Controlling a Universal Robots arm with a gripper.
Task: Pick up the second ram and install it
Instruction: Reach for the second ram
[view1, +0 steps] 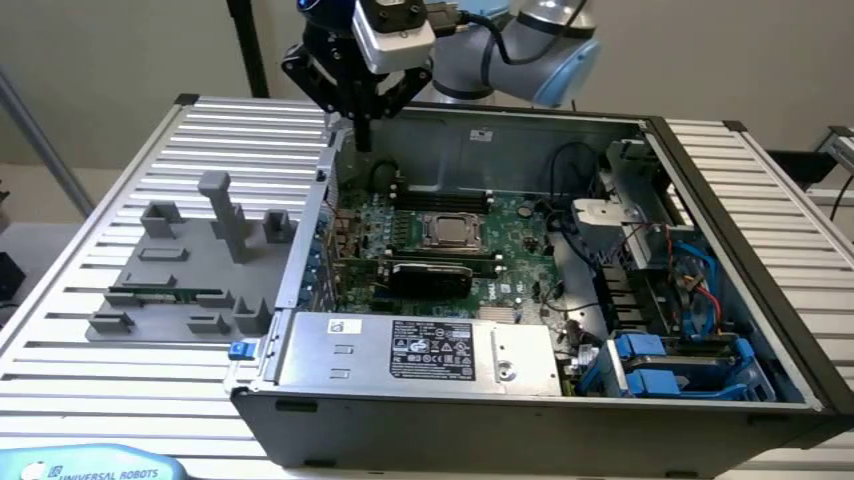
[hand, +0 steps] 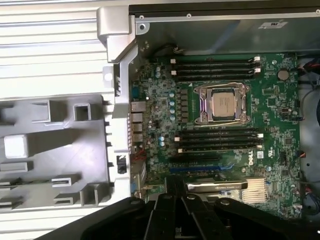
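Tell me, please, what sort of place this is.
Likely a robotics lab bench for computer assembly: a robot arm hangs over an open PC case on a slatted metal table, beside a grey fixture holding a green RAM stick.

The motherboard (view1: 441, 235) is green with black slot rows; the second ram (view1: 167, 296) is a green strip on the grey holder (view1: 187, 270); the table (view1: 200, 140) is pale, ribbed in parallel slats; the end effector (view1: 360, 138) is black; the arm (view1: 534, 55) is grey, capped blue; the drive caddies (view1: 654, 365) are blue; the power supply (view1: 427, 345) is silver with a black label.
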